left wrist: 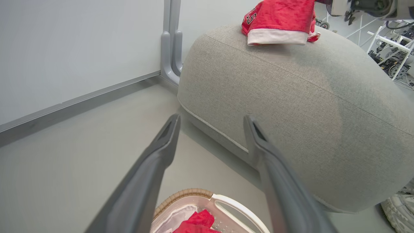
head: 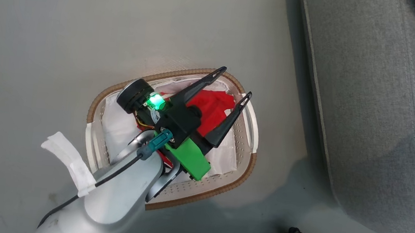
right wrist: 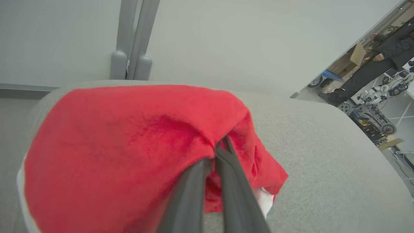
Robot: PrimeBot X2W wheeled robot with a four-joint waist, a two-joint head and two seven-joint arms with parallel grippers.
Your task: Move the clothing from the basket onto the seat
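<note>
Starting at the left, the basket (head: 95, 101) stands on the floor just beside the seat (head: 385, 112), close to its rounded front edge, which keeps the carry across short. Our left gripper (head: 235, 81) hangs over the basket with its two fingers spread wide and nothing between them. In the left wrist view those fingers frame bare floor and the seat's flank, with the basket's rim low between them. We judge it is held open like this so it can come down on the red jersey (head: 212, 105), which lies crumpled on the white liner (head: 117, 126) toward the side of the basket nearest the seat. We cannot tell whether more clothing lies hidden under the arm. Moving right onto the seat itself, a second jersey (left wrist: 278, 19) lies on top, its white hem turned toward the basket side. Our right gripper (right wrist: 220, 147) has its fingers pressed together on a fold of that jersey, and the cloth bunches around the tips. Since the cloth rests on the upholstery, we take this for a set-down not yet released. By our reckoning the task is part done.
</note>
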